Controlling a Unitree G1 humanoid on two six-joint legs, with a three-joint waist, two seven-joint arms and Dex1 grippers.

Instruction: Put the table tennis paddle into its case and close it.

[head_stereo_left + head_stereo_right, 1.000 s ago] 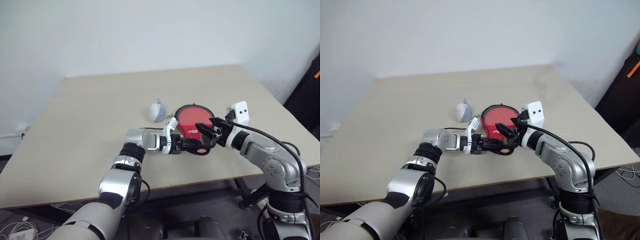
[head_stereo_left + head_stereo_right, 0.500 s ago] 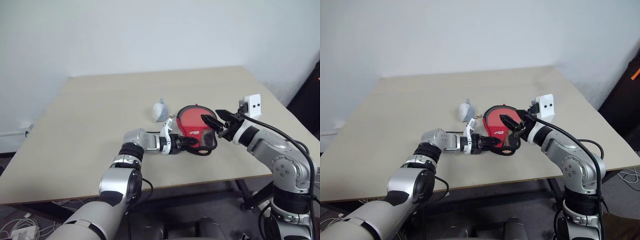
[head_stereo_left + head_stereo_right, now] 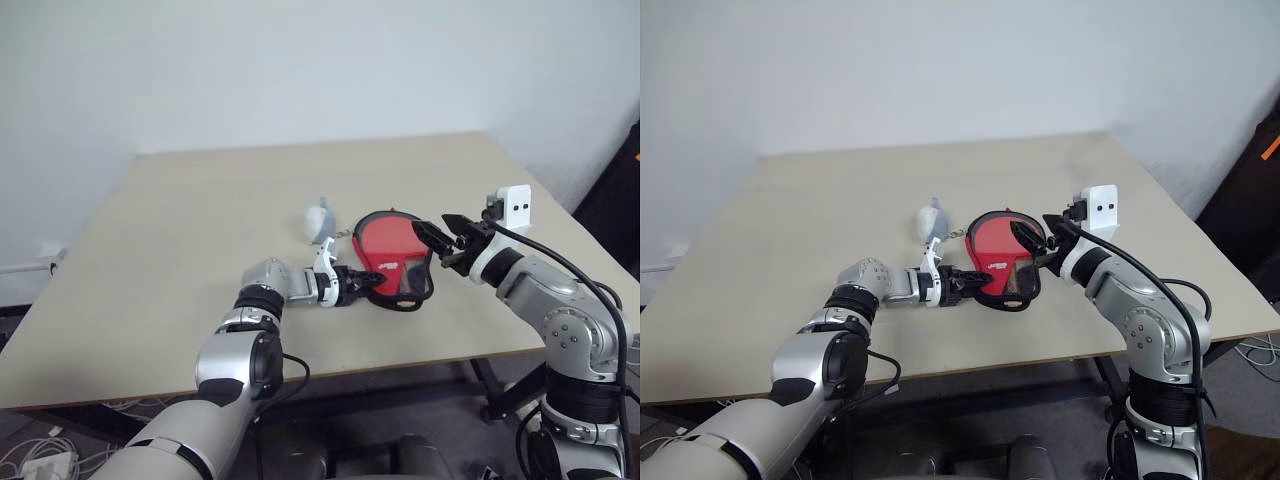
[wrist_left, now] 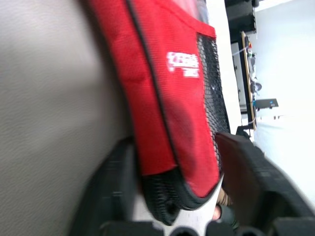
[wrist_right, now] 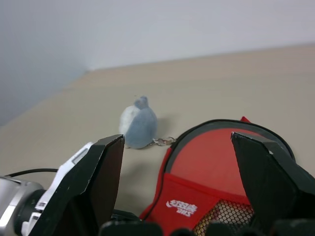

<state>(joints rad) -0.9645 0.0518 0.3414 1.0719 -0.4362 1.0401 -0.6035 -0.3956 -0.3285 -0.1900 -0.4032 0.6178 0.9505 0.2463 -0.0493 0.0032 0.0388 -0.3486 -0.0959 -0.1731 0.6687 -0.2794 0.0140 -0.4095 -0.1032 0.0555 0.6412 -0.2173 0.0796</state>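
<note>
Gripping the red, black-edged soft paddle case (image 3: pixel 394 258) at its near end, our left gripper (image 3: pixel 362 283) is clenched on it; the right gripper (image 3: pixel 445 240) hovers spread at its right edge, and the grey-blue plush charm (image 3: pixel 320 222) lies just left on the beige table (image 3: pixel 180 230).

Case (image 3: pixel 395 262): red side up, white logo, black edging, black mesh pocket. Charm (image 3: pixel 320 221): grey-blue with a paler patch. Table (image 3: pixel 190 230): plain beige. Left gripper (image 3: pixel 362 284) and right gripper (image 3: pixel 447 238): black fingers, white and silver at the wrists. Wall: plain white.
</note>
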